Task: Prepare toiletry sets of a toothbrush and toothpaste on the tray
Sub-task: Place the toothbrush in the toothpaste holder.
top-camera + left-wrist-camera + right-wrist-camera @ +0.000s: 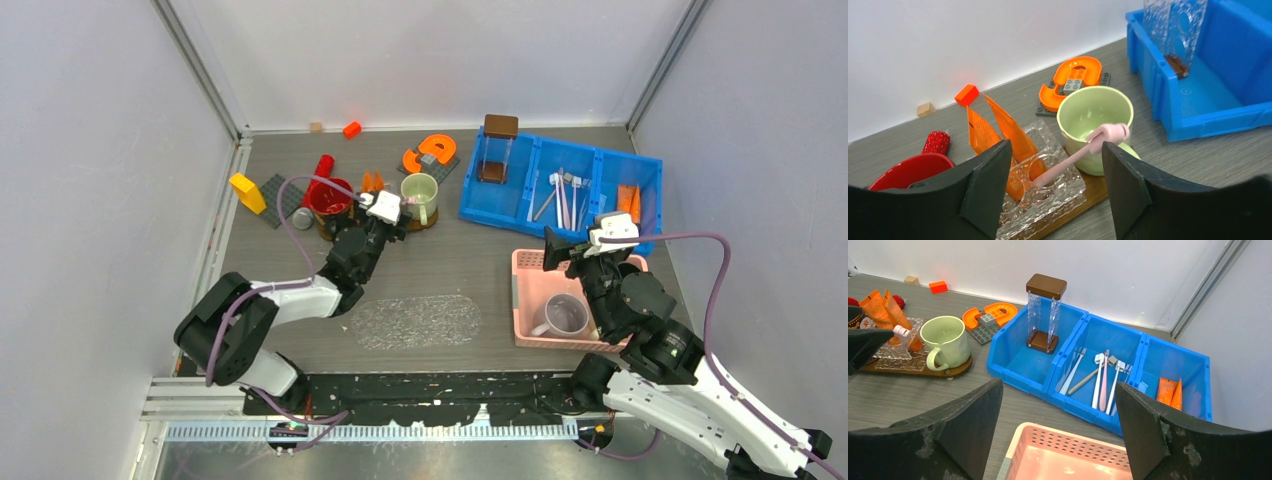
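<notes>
A pink toothbrush [1073, 157] stands tilted in a clear glass holder [1048, 192] on the wooden tray [1098, 189], its head resting against a green mug [1093, 112]. Two orange toothpaste tubes [1008, 125] stand in the same holder. My left gripper [1055, 150] is open, one finger on each side of the toothbrush and neither touching it. More toothbrushes [1100, 380] and toothpaste tubes [1168, 392] lie in the blue bins [1023, 375]. My right gripper [1058, 387] is open and holds nothing, above the pink basket [1048, 440] in front of the bins.
A tall glass stand with a brown cap [1045, 315] is in the left bin. The pink basket [525, 290] holds a grey mug [565, 315]. A red cup [328, 198], an orange C-shaped block [432, 150], an orange cube [351, 129] and a yellow block [247, 192] lie at the back left.
</notes>
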Controlling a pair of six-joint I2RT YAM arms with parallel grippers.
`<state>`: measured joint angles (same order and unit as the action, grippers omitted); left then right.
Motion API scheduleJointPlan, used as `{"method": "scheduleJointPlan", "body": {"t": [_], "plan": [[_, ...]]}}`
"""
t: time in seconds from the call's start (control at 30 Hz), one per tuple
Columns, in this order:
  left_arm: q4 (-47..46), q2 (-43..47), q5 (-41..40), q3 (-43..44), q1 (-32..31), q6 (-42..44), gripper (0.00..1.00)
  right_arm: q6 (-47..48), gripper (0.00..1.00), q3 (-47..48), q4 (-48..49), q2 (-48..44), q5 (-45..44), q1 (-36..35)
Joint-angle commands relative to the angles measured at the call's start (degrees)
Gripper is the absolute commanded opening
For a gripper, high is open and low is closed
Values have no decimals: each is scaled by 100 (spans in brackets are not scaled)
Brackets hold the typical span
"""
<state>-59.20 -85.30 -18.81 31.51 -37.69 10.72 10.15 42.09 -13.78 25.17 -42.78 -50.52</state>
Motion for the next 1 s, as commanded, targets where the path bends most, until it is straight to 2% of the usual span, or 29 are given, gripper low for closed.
{"method": "scheduleJointPlan", "body": {"t": [0.0, 0.13, 0.33, 0.5, 0.57, 0.73, 0.77, 0.97], "plan": [[106, 685, 249, -26, 24, -228, 71, -186, 89, 190, 58, 159, 18, -28], [940, 1356, 384, 14, 19, -472, 78, -418, 91, 519, -235, 476, -12, -28], [3671, 2464, 208, 750, 21, -1480, 97, -872, 98, 1280, -956, 1313, -638, -20], [5803, 2791, -41, 1790, 21, -2033, 100, -1285, 98, 1866, -1467, 2147, -698, 167], [6700, 2774, -142, 2278, 36, -2191, 100, -1492, 98, 2101, -1654, 2488, -431, 478], [8714, 2525, -53, 3526, 147, -2285, 100, -2210, 96, 2656, -2090, 3401, 969, 2119], [9005, 2476, 48, 3703, 229, -2281, 100, -2281, 95, 2786, -2152, 3660, 1232, 2464], [10150, 2329, 692, 4283, 737, -2171, 100, -2819, 90, 3465, -2465, 5032, 1921, 3529]]}}
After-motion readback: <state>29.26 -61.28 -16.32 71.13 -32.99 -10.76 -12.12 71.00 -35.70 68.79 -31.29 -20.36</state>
